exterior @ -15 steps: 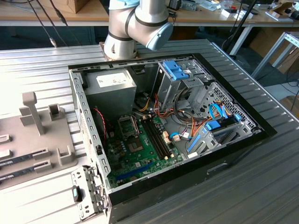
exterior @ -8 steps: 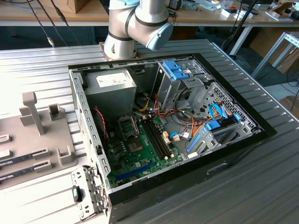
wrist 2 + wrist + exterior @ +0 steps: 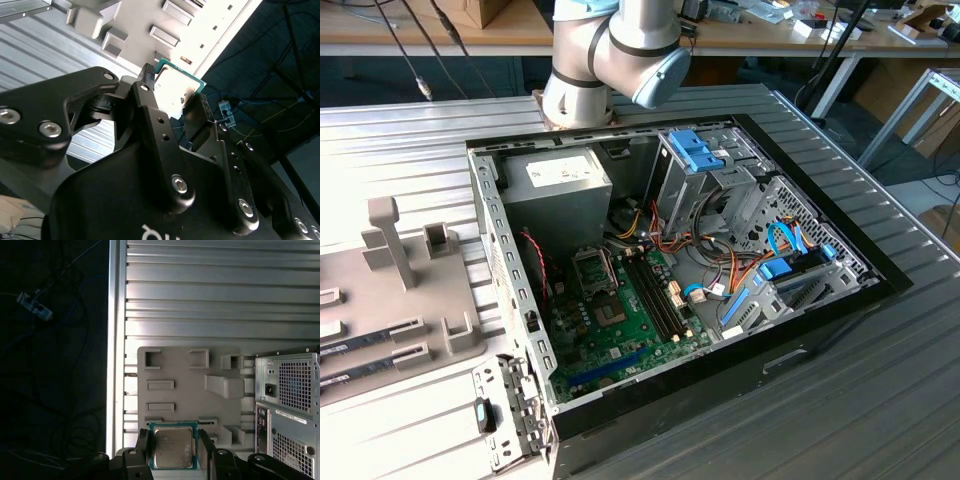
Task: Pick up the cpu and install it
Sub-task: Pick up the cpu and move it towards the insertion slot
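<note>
Checking the exterior view, I see the arm (image 3: 610,50) at top centre, the open case (image 3: 492,235) in the middle and the grey tray (image 3: 380,290) at the exterior view's left; the socket (image 3: 592,268) looks bare. In the second wrist view, the gripper (image 3: 172,94) clamps the cpu (image 3: 167,84) by its edges. In the first wrist view, it hangs between the fingers (image 3: 143,452), tray beyond. Pickup done, I judge; installing remains.
</note>
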